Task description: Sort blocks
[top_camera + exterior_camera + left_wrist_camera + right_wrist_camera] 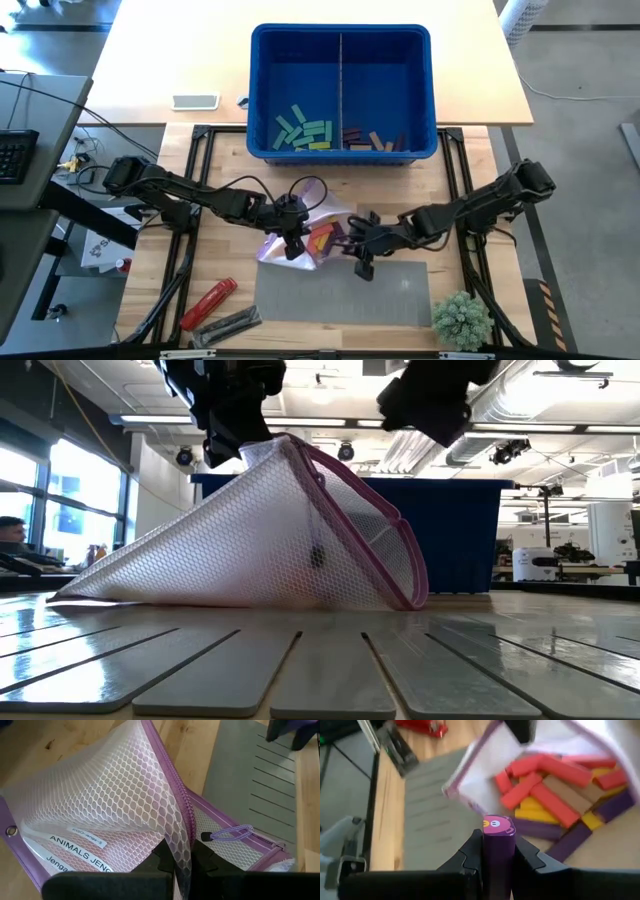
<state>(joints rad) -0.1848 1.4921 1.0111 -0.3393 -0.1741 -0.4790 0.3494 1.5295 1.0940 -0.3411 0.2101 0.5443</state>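
Right now a purple block (498, 845) sits upright between the jaws of my right gripper (498, 851), clamped narrow on it, well above the worktop. Beside it more blocks (555, 790), red, yellow, tan and purple, lie inside the open mesh bag (250, 540) on the worktop (225, 270). My left gripper (182, 862) pinches the bag's zipper edge, jaws closed on it, lifting it into a tent. Sorted blocks (305, 132) lie farther off in the blue bin (340, 38).
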